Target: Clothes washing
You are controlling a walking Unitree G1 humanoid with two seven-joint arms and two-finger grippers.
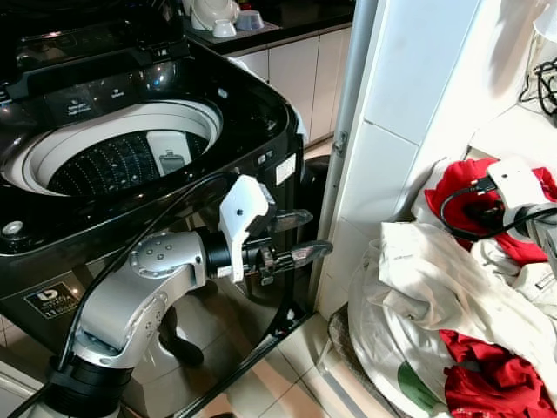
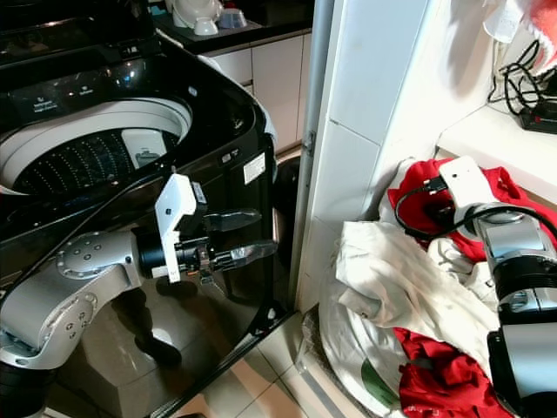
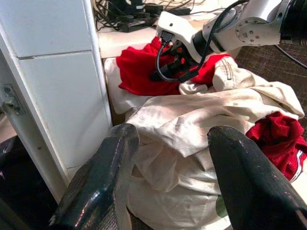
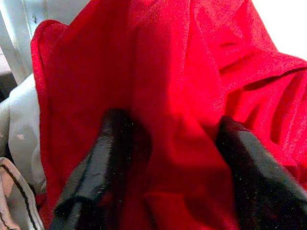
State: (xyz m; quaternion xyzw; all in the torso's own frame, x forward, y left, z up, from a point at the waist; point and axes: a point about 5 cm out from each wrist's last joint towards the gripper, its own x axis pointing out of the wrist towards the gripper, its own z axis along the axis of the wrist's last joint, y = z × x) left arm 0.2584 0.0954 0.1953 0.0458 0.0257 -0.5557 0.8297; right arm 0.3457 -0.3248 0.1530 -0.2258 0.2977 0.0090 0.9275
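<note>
right jaws buried in the red cloth, washer tub open

your washing machine (image 1: 130, 131) sits at ten o'clock with its lid up, and you can see the perforated drum (image 1: 113, 161) through the round opening; no clothes show in the part of it you can see. at four o'clock the laundry pile (image 1: 435, 296) rests against the white tiled wall (image 1: 409, 104): a cream garment (image 2: 392, 279) on top, a red garment (image 4: 168, 96) above and below it. your right gripper (image 4: 168, 139) is at three o'clock, jaws spread and pushed into the red garment, folds bunched between them. your left gripper (image 1: 291, 235) hangs at centre, beside the washer's front, jaws spread and holding nothing, pointed toward the pile. cables (image 2: 522, 83) lie on the counter (image 2: 487, 135) at two o'clock.
</note>
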